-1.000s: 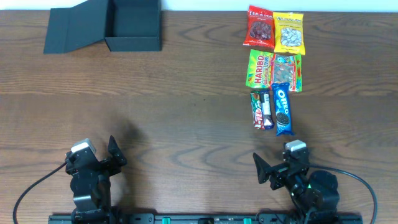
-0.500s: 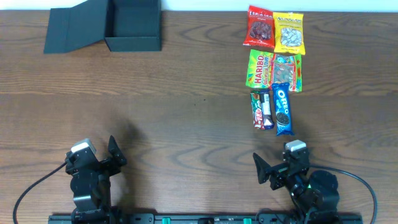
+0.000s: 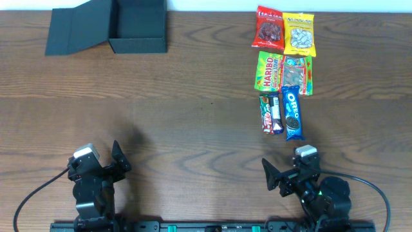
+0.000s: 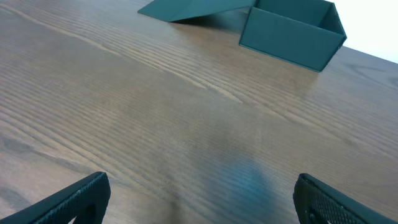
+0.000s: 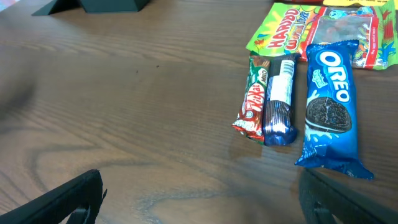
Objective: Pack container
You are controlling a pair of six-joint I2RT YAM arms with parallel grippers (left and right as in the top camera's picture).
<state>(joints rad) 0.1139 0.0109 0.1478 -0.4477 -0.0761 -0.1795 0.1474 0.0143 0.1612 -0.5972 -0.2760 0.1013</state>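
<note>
The dark charcoal container [image 3: 136, 26] stands open at the far left of the table, its flap lid [image 3: 76, 31] lying out to its left. It also shows far ahead in the left wrist view as the container [image 4: 291, 31]. My left gripper [image 3: 96, 162] rests open near the front left edge, empty, its fingertips [image 4: 74, 199] wide apart. My right gripper [image 3: 291, 170] rests open at the front right, empty, just short of the blue Oreo pack [image 5: 329, 109]. Beside that pack lie a KitKat bar [image 5: 254, 102] and a dark wrapped bar [image 5: 280, 96].
Snack packets lie grouped at the far right: a red packet [image 3: 270, 28], a yellow packet [image 3: 299, 33] and a green Haribo bag [image 3: 268, 71] with a clear window. Bare wooden table [image 3: 193, 116] spans between container and snacks.
</note>
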